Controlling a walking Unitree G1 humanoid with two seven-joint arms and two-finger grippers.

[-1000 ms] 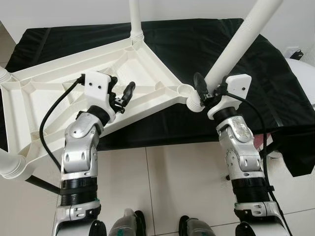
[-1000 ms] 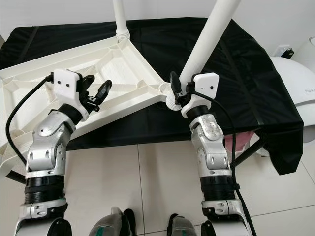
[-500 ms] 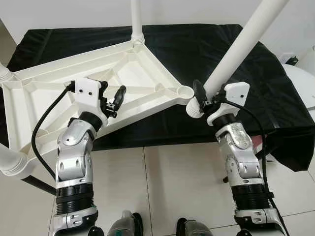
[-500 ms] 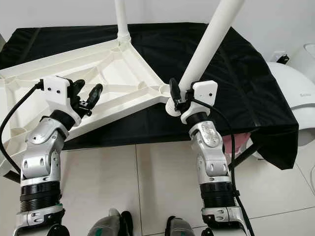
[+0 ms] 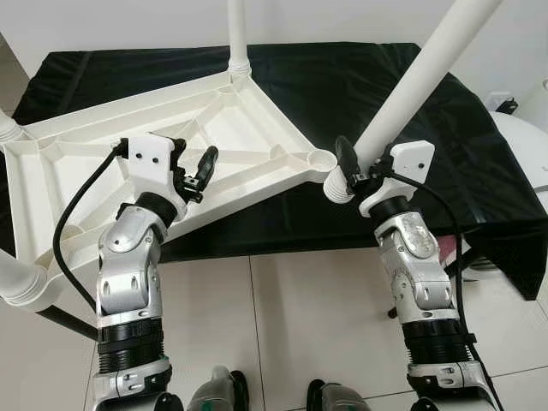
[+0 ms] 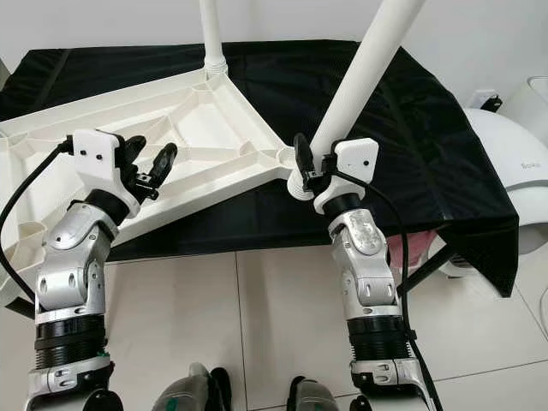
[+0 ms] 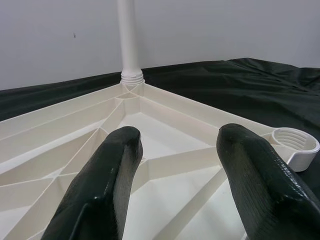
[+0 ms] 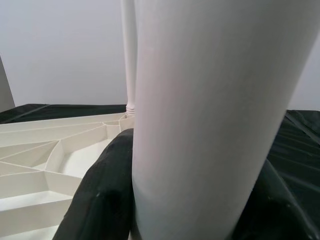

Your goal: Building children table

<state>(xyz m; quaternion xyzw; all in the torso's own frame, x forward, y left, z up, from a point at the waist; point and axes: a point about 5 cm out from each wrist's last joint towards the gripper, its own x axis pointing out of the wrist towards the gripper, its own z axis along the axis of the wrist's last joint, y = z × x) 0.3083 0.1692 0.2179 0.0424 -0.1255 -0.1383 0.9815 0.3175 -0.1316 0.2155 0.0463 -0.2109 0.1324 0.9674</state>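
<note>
A white children's table top (image 5: 103, 137) lies upside down on a black cloth, its ribs facing up. One white leg (image 5: 235, 34) stands screwed into the far corner. My right gripper (image 5: 361, 164) is shut on a second white leg (image 5: 419, 77), which leans up to the right. The leg's threaded end (image 5: 336, 187) hangs just beside the empty corner socket (image 5: 322, 159). In the right wrist view the leg (image 8: 210, 100) sits between the black fingers (image 8: 102, 195). My left gripper (image 5: 195, 167) is open over the ribbed underside, holding nothing. Its fingers (image 7: 112, 170) frame the ribs.
The black cloth (image 5: 360, 77) covers a low table that ends at tile floor (image 5: 291, 308) near my feet. More legs stick out at the top's left corners (image 5: 21, 287). A white rounded appliance (image 6: 514, 145) stands at the right.
My left gripper has shifted a little to the left over the table top. The right gripper still holds the leg beside the socket.
</note>
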